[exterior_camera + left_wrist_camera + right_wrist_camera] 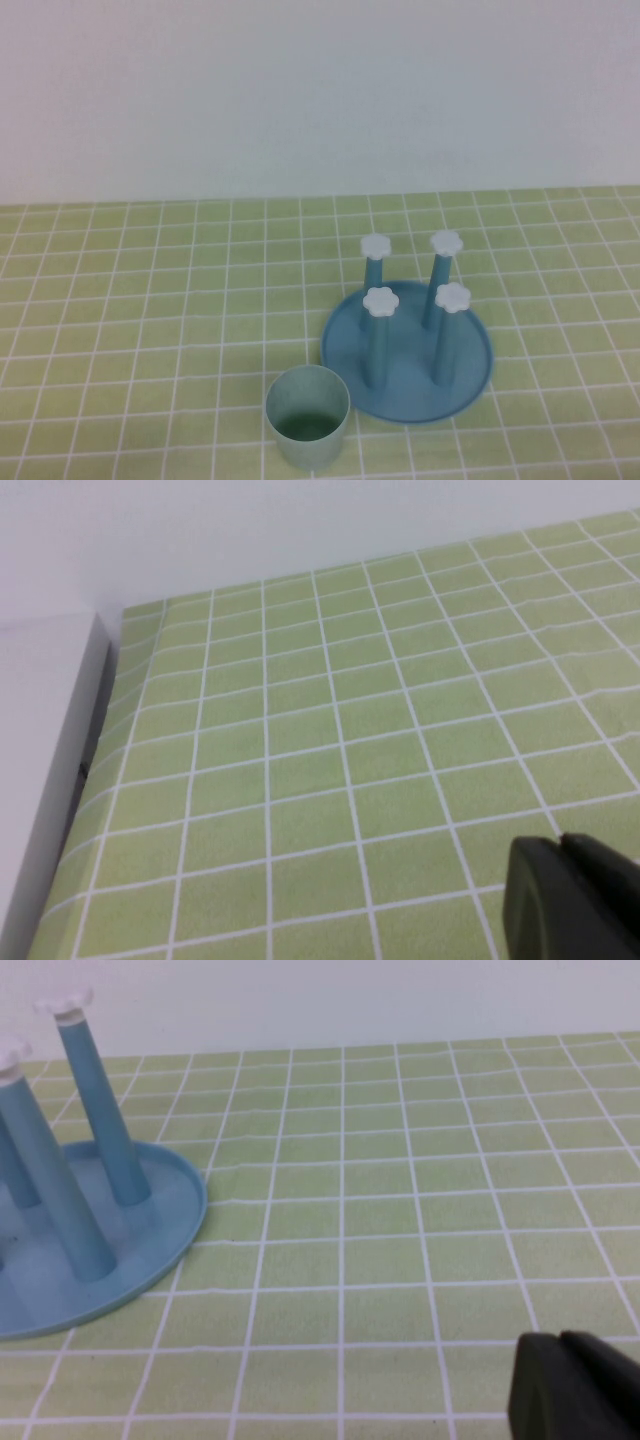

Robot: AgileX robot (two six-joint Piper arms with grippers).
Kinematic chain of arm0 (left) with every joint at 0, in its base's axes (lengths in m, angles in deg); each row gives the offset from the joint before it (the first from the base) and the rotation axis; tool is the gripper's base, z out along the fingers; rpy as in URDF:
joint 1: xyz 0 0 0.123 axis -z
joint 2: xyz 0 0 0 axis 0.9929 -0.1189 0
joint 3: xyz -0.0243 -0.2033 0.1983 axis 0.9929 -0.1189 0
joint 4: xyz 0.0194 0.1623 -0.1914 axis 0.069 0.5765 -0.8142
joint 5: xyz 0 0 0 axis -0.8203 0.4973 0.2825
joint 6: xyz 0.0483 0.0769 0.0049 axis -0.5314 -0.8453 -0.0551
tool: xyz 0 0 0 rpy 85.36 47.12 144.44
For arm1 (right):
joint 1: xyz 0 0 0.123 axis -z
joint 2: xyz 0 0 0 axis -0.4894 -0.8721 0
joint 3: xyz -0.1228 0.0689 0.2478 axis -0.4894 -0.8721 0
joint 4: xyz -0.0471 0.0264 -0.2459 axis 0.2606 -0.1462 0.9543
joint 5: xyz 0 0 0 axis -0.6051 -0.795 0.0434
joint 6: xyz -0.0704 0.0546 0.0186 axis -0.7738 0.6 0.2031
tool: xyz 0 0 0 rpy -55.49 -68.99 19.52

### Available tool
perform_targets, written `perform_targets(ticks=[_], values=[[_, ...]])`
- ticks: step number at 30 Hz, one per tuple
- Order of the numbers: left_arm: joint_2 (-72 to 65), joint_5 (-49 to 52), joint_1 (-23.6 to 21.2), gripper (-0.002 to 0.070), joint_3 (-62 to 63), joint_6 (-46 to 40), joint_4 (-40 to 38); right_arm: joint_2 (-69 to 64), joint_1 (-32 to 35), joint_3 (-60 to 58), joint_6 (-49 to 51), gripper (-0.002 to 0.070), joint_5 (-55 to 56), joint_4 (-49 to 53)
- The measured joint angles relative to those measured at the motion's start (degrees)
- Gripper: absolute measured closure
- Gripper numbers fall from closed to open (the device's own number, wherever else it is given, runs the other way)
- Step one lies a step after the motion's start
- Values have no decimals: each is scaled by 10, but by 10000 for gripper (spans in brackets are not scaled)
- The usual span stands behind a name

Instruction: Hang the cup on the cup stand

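Note:
The pale mint-green cup [308,418] stands upright, mouth up, near the table's front edge. Just right of it and slightly behind sits the blue cup stand [408,352], a round dish with upright posts topped by white flower knobs; nothing hangs on it. Part of the cup stand [90,1220] also shows in the right wrist view. Neither arm appears in the high view. My left gripper [560,848] is shut over bare green cloth, holding nothing. My right gripper [558,1343] is shut too, empty, hovering over the cloth to one side of the stand.
A green checked cloth [150,300] covers the table, with a white wall [300,90] behind. In the left wrist view a white edge [45,780] borders the cloth.

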Motion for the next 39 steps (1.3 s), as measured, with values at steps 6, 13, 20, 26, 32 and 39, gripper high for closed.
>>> perform_targets(ticks=[6, 13, 20, 26, 32, 39], values=[[0, 0, 0, 675, 0, 0, 0, 0, 0, 0, 0, 678, 0, 0], [0, -4, 0, 675, 0, -11, 34, 0, 0, 0, 0, 678, -1, 0], [0, -69, 0, 675, 0, -11, -18, 0, 0, 0, 0, 678, 3, 0], [0, -226, 0, 675, 0, 23, -18, 0, 0, -1, 0, 678, 75, 0], [0, -395, 0, 675, 0, 55, -14, 0, 0, -1, 0, 678, 217, 0], [0, -475, 0, 675, 0, 58, -13, 0, 0, -1, 9, 678, 335, -1]])
